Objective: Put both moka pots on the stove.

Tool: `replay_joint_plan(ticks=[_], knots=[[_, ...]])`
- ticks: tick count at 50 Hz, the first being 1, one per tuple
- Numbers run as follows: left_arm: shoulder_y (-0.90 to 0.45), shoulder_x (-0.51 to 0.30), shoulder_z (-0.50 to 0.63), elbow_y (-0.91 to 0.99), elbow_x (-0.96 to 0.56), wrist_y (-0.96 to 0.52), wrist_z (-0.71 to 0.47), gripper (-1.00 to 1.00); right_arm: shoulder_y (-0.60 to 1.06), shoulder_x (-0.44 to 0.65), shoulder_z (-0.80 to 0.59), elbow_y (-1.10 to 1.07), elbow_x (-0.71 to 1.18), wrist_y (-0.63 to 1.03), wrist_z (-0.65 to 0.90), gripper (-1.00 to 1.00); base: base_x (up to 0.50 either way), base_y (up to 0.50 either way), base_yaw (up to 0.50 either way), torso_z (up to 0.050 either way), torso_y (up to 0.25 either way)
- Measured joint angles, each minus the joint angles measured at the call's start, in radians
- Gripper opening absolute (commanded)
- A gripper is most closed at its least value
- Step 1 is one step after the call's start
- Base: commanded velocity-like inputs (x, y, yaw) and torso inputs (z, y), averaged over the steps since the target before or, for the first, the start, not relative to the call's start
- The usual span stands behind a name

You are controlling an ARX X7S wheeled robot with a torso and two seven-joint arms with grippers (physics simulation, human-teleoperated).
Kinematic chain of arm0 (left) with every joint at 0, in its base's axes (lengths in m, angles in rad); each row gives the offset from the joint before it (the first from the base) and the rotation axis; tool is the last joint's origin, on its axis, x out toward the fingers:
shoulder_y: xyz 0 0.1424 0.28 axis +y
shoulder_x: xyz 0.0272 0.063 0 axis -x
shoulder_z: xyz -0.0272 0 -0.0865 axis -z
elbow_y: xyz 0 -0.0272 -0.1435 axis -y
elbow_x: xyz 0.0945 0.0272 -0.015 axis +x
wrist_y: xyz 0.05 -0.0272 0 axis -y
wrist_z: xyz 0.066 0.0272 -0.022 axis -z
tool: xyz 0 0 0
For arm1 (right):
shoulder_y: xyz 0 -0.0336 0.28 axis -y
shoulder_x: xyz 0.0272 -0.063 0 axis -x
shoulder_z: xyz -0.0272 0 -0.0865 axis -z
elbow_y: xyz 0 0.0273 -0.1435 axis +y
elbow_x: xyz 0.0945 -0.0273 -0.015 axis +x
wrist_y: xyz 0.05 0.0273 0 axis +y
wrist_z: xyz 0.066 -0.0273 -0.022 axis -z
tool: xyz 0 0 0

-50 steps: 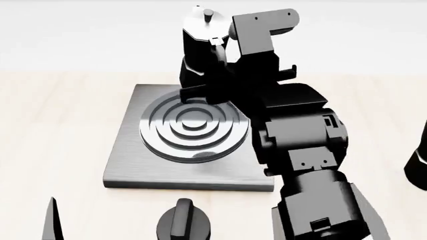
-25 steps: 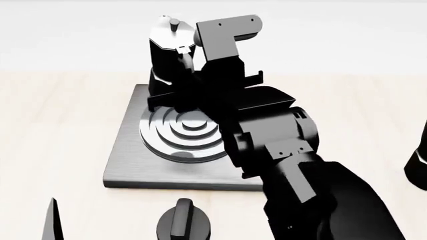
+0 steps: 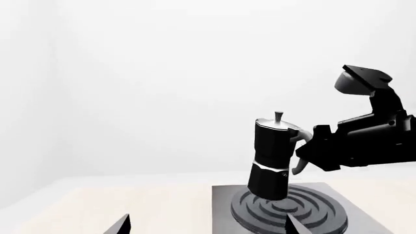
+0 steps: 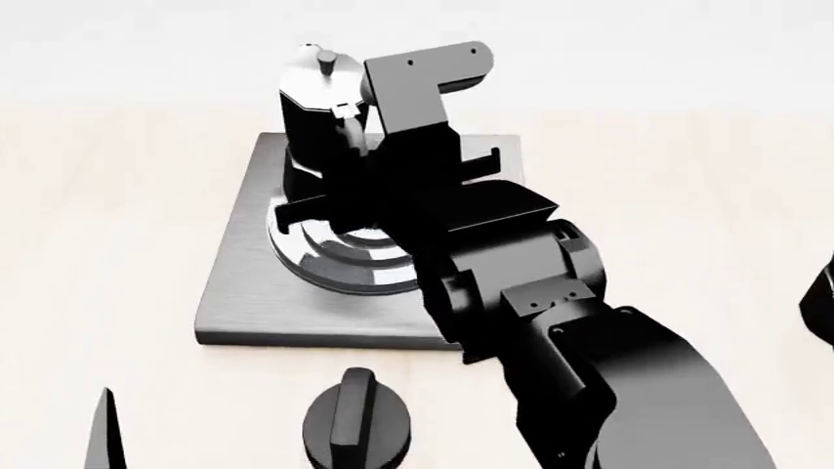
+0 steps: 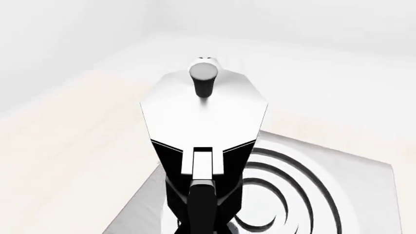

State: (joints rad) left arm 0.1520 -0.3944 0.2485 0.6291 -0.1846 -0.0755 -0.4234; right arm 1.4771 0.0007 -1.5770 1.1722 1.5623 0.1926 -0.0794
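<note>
While the right arm reaches far forward from the near right across the stove (image 4: 241, 283), its bent wrist hides the right gripper (image 4: 354, 147), which is closed on the curved handle of a moka pot (image 4: 311, 122); the left wrist view shows the fingers (image 3: 316, 141) clamped round that handle from the right side. Whether the pot's base touches the burner rings or hangs just above them cannot be told; it stands nearly upright, leaning slightly, over the left part of the burner. Of the left gripper (image 4: 102, 430) only a dark finger edge shows at the near left corner, and its state cannot be told.

Just near of the stove, on the pale wooden table (image 4: 104, 195), sits a low round black knob (image 4: 354, 430) with a ridge. At the far right edge a sliver of the second moka pot (image 4: 821, 308) is visible, well apart from the stove.

Faceted and black with a narrow waist, the held pot carries a bright silver lid (image 5: 204, 105) topped by a small knob (image 5: 203, 78).
</note>
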Motion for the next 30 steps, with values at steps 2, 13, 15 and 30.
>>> replay_joint_plan(ticks=[2,13,15,30], knots=[[0.000,0.000,0.000,0.000,0.000,0.000,0.000,1.00,0.000,0.000,-0.006,0.000,0.005,-0.001,0.001,-1.00,0.00,0.00,0.00,0.000,-0.206],[0.001,-0.001,0.001,0.000,-0.004,0.006,-0.003,1.00,0.007,0.000,0.004,-0.003,0.003,-0.009,0.000,-1.00,0.00,0.00,0.00,0.000,-0.145],[0.001,-0.001,0.000,0.001,-0.006,0.009,-0.005,1.00,0.006,0.000,0.004,-0.003,0.002,-0.010,0.001,-1.00,0.00,0.00,0.00,0.000,0.000],[0.003,-0.003,0.000,0.000,-0.009,0.021,-0.008,1.00,0.007,0.000,0.008,-0.005,-0.006,-0.020,-0.001,1.00,0.00,0.00,0.00,0.000,0.000]])
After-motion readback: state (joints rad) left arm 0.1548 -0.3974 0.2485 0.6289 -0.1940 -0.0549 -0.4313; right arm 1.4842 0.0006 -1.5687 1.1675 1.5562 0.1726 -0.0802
